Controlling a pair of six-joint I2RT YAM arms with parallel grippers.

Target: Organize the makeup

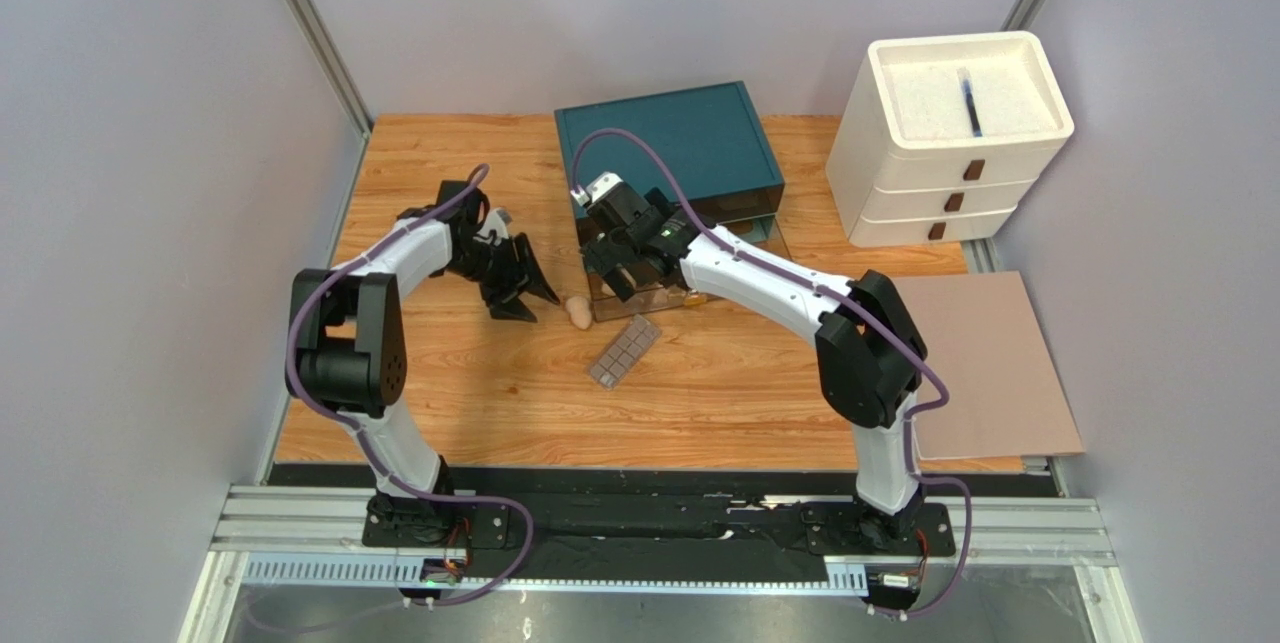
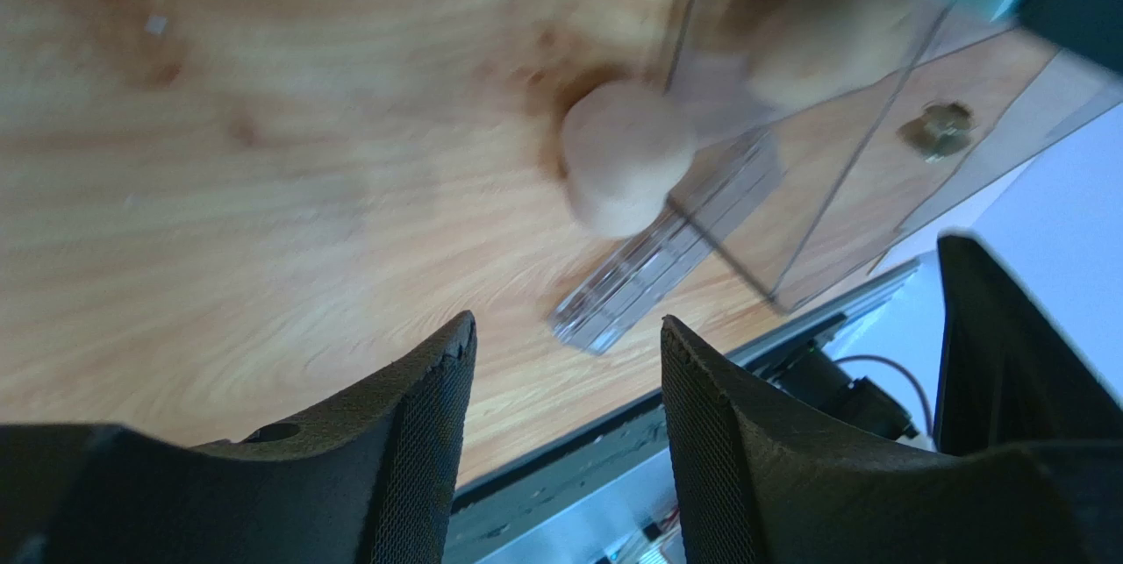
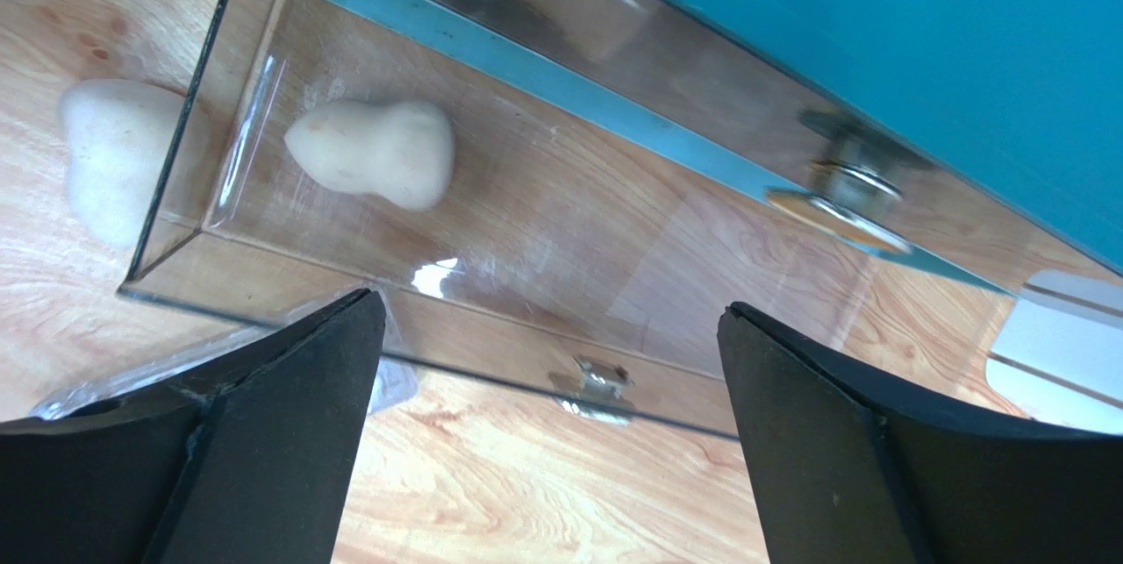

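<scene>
This is a robotics lab test cell: plain grey partition panels (image 1: 150, 148) on metal posts (image 1: 311, 28) stand to the outer side of the left claw (image 1: 516, 298) and the right claw (image 1: 613, 280) and beyond them, closing in a wooden table (image 1: 721, 403). Back behind both claws, the arm bases (image 1: 436, 523) are bolted to a slotted aluminium rail (image 1: 1037, 531), with purple cables (image 1: 619, 133) looping along the arms.

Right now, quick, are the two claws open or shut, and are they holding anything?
Left claw: open, holding nothing.
Right claw: wide open, holding nothing.
</scene>
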